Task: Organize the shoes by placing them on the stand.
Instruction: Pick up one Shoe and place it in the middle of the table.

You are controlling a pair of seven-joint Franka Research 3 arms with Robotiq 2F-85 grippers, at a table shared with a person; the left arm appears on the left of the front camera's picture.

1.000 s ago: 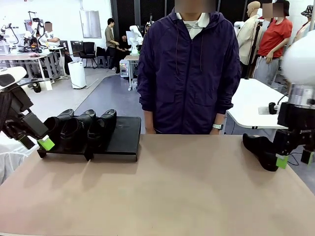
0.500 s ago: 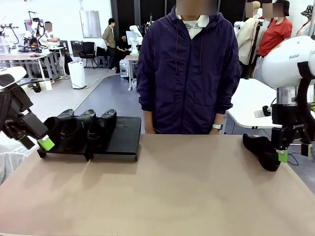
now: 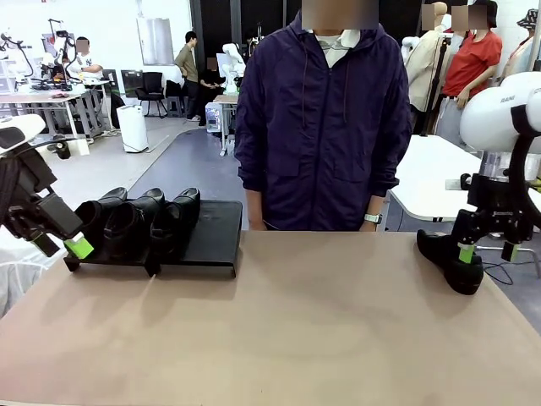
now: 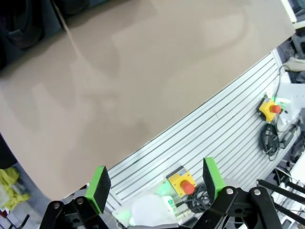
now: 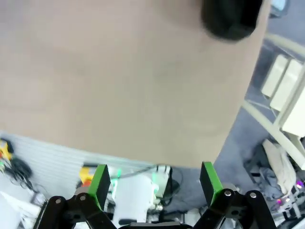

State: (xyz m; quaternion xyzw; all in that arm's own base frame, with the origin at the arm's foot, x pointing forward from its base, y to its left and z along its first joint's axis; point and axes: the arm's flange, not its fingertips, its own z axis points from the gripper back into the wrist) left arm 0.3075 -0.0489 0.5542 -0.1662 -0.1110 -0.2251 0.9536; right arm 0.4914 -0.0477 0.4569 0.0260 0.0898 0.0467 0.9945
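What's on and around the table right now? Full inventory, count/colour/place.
shoes on the stand: three, glossy black, side by side on the left part of the stand
shoe off the stand: one, glossy black, far right of the table, by the right gripper
stand: black, flat, far left of the table; right part bare
table: one, tan top
emergency-stop boxes: two, yellow with red buttons, below the table edge in the left wrist view
person: one, dark purple jacket, standing at the far side, watch on one wrist
left gripper: black with green pads, open, at the stand's left end, holding nothing
right gripper: black with green pads, open, short of the lone shoe, holding nothing
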